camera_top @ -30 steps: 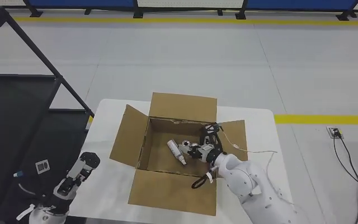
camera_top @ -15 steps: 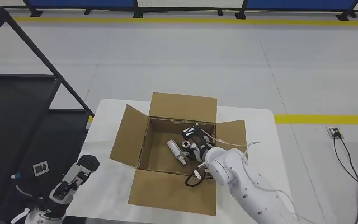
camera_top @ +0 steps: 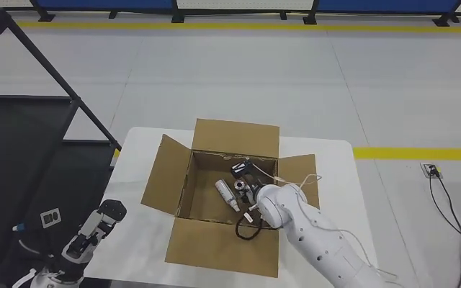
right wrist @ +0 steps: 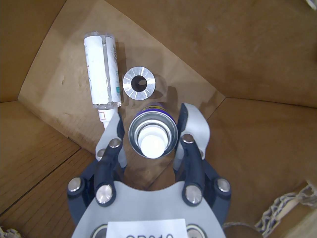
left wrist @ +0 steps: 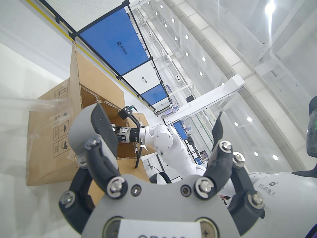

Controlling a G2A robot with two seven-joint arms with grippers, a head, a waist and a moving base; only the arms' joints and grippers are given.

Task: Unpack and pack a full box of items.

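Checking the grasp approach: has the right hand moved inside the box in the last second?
Yes. In the top view the right hand has shifted across the box toward the white bottle.

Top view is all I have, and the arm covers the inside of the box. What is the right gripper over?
Observer: In the right wrist view the right gripper straddles an upright spray can standing on the floor of the box.
Operator: Clamped on it?
Observer: No. Its fingers are open, and box floor shows between one finger and the can.
Operator: Anything close by?
Observer: A metal ring stands just beyond the can, with a bottle lying on its side beside the ring.
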